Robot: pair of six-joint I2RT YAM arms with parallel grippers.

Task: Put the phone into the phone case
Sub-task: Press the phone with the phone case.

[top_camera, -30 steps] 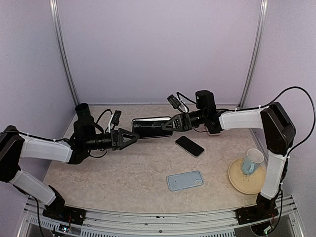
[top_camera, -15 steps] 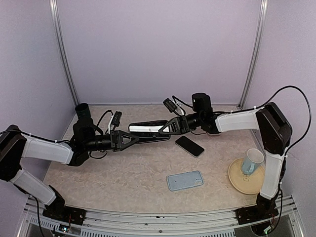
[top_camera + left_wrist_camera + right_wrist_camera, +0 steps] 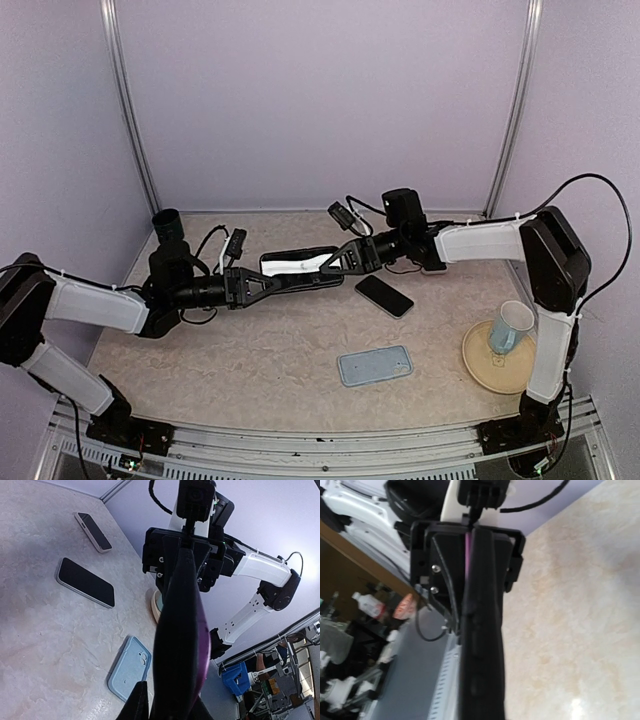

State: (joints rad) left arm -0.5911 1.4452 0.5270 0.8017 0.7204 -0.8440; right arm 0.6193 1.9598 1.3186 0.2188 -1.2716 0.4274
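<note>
Item: black phone case (image 3: 297, 266), purple showing along one edge, held off the tabletop (image 3: 250, 350) between my two end effectors.
My left end effector (image 3: 272, 283): fingers pressed onto the case's 9 o'clock end.
My right end effector (image 3: 340, 260): pinching the case's 3 o'clock end.
Black phone (image 3: 385, 296): flat on the tabletop at 4 o'clock from the case, apart from it.
Light-blue phone case (image 3: 375, 365): flat, at 5 o'clock.
Cup (image 3: 511, 327) on a plate (image 3: 480, 365): well apart, toward 4 o'clock.

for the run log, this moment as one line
left gripper: shut on black flat item | right gripper: shut on same | blue case: flat on table
</note>
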